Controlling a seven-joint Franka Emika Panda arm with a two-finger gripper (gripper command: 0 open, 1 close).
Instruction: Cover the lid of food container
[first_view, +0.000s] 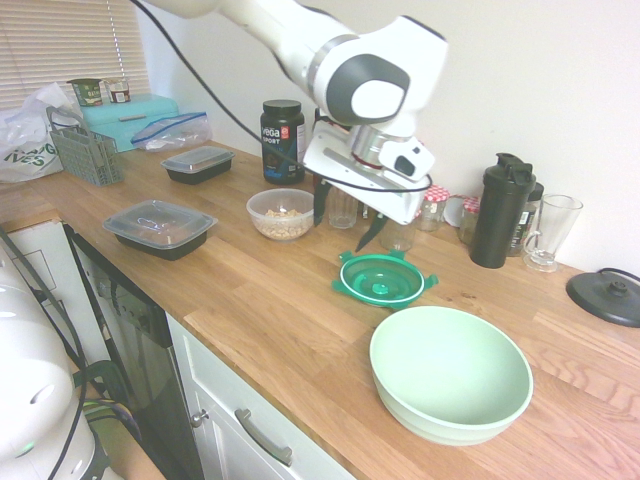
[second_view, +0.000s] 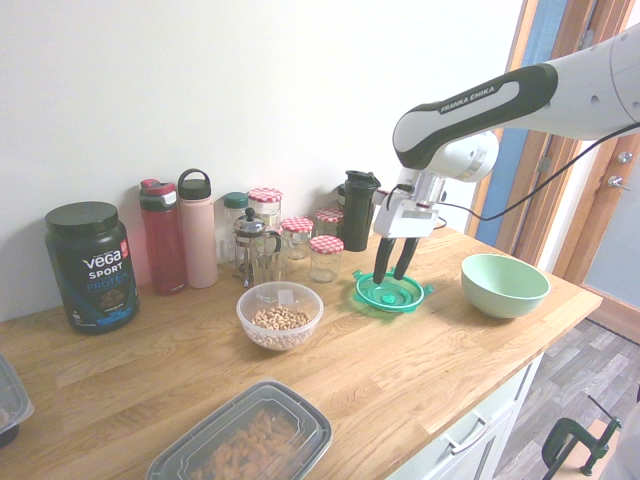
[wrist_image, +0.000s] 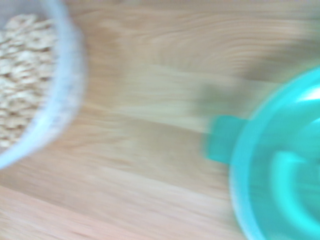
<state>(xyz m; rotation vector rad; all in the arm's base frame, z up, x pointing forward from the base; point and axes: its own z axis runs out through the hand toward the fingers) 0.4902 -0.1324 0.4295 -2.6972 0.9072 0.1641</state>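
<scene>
The green translucent lid lies flat on the wooden counter, also seen as the lid in the second exterior view. The food container, a small clear bowl of beige bits, stands uncovered a hand's width to the side of it. My gripper hangs open and empty a little above the lid's edge, fingers pointing down. From the other side the gripper sits just over the lid, well away from the food container. The blurred wrist view holds the lid and the container.
A large mint bowl stands near the front edge beside the lid. Jars, bottles and a French press line the wall behind. Two black lidded trays sit further along the counter. A black round lid lies at the far end.
</scene>
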